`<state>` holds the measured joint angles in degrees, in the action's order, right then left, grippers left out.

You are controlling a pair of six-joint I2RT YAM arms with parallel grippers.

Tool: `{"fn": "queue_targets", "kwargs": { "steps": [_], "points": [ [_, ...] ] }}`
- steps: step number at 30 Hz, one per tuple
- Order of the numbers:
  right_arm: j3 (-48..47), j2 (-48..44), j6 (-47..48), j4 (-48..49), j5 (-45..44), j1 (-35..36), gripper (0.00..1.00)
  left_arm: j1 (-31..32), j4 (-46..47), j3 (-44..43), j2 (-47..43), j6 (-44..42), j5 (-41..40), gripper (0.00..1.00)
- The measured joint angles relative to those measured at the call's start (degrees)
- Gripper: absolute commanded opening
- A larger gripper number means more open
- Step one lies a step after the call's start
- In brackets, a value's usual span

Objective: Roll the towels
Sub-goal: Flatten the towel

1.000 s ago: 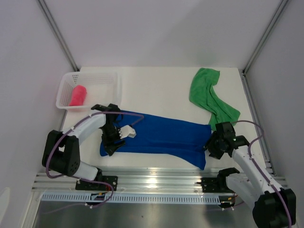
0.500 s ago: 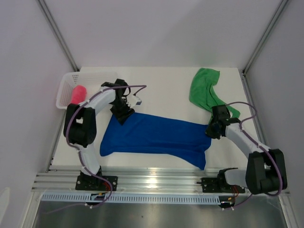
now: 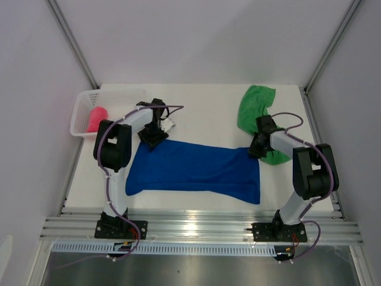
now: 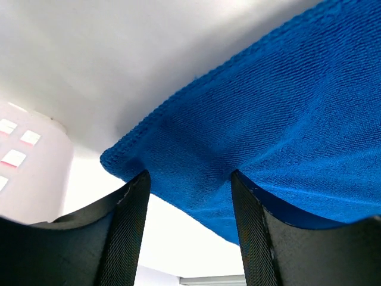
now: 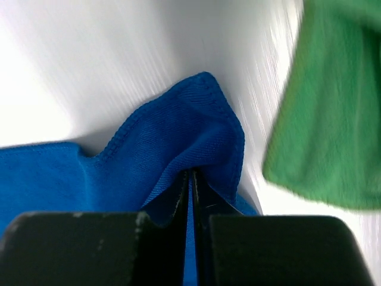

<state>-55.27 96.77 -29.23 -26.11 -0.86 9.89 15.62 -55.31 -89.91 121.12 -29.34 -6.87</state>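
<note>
Top external view: the white counter [image 3: 202,113] carried everything, bare across its far middle. The blue towel [image 3: 193,170] was the largest cloth. It lay flat on the near half with its long axis running left to right and its near edge close to the counter's front edge. The green towel [image 3: 253,104] sat crumpled at the far right, just beside the blue towel's far right corner and partly under the right arm. The basket [image 3: 83,107] stood at the far left and held the pink towel [image 3: 97,119], already rolled. The left pincer [image 3: 153,137] was at the blue towel's far left corner, fingers spread with the corner bunched between them and not clamped. The right pincer [image 3: 255,149] was at the far right corner, pressed together and pinching a fold of blue fabric. Each arm thus had its own end of the far edge, with the cloth lying toward the robot from both pincers. Judgement: any fold or roll has to come nearward or run along the long axis. There was open room between the pincers, but it was tight at the green towel and near the basket.
</note>
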Motion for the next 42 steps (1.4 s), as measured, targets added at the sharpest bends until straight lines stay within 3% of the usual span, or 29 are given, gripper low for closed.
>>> {"fn": "queue_targets", "kwargs": {
  "steps": [8, 17, 20, 25, 29, 33, 39, 40, 42],
  "points": [
    [-14.0, 10.7, 3.3, -1.7, 0.1, -1.6, 0.08, 0.0, -2.1, -5.6, 3.7, 0.0, -3.7, 0.62],
    [-15.0, 9.6, 7.6, -4.1, -0.7, -2.6, 0.13, -1.2, -3.0, -8.7, 5.4, 1.0, -3.5, 0.63],
    [-14.4, 4.1, 8.2, -6.3, -1.7, -1.4, 0.19, -1.3, -1.6, -6.3, 3.4, 0.7, -0.1, 0.64],
    [-7.4, -13.0, 5.0, -8.7, -3.1, 0.5, 0.42, -0.2, -1.2, 2.3, -5.1, -1.1, 7.2, 0.66],
    [3.7, -27.8, 0.1, -13.7, -3.4, 0.5, 0.44, 0.6, -2.8, 7.8, -15.0, -3.4, 10.8, 0.68],
    [12.3, -35.4, -5.3, -17.9, -2.9, 0.5, 0.44, 0.7, -4.6, 14.5, -25.2, -5.9, 11.5, 0.67],
    [21.8, -44.2, -14.5, -21.0, -2.7, 0.6, 0.43, 0.6, -5.3, 28.3, -33.1, -8.6, 8.1, 0.68],
    [23.0, -45.0, -15.7, -21.0, -2.3, 0.6, 0.42, 0.3, -5.0, 31.2, -34.2, -8.7, 6.8, 0.66],
    [24.0, -45.1, -16.9, -20.8, -1.8, 0.9, 0.38, -1.0, -4.9, 33.7, -34.9, -8.1, 4.4, 0.53]
  ]
}}
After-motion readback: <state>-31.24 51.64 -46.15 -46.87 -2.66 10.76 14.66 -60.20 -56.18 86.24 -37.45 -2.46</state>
